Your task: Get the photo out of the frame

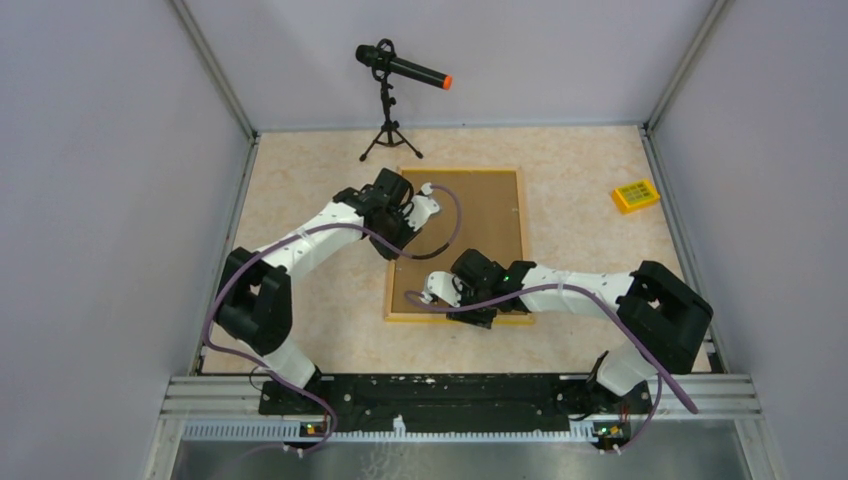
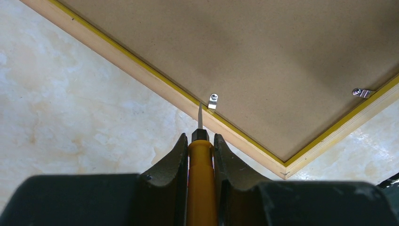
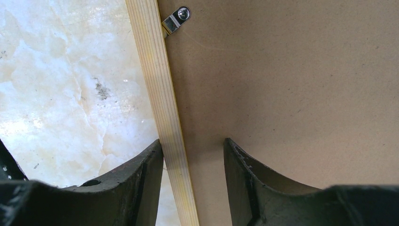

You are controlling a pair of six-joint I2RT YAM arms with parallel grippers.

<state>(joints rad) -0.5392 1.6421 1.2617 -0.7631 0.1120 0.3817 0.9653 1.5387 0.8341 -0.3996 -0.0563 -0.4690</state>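
Observation:
The frame (image 1: pixel 480 230) lies face down on the table, brown fibreboard back up, pale wood edge around it. The photo is hidden under the backing. My left gripper (image 1: pixel 425 200) is at the frame's left side, shut on a yellow-handled screwdriver (image 2: pixel 201 179). Its thin blade points at a small metal clip (image 2: pixel 213 100) on the frame's edge (image 2: pixel 155 82); a second clip (image 2: pixel 362 92) sits on the adjoining side. My right gripper (image 1: pixel 432 293) is open over the middle of the near side, its jaws astride the wood edge (image 3: pixel 155 70), below another clip (image 3: pixel 176 20).
A microphone on a small tripod (image 1: pixel 395 75) stands at the back of the table, just beyond the frame. A small yellow block (image 1: pixel 636 195) lies at the right. Enclosure walls close in the left, right and back sides.

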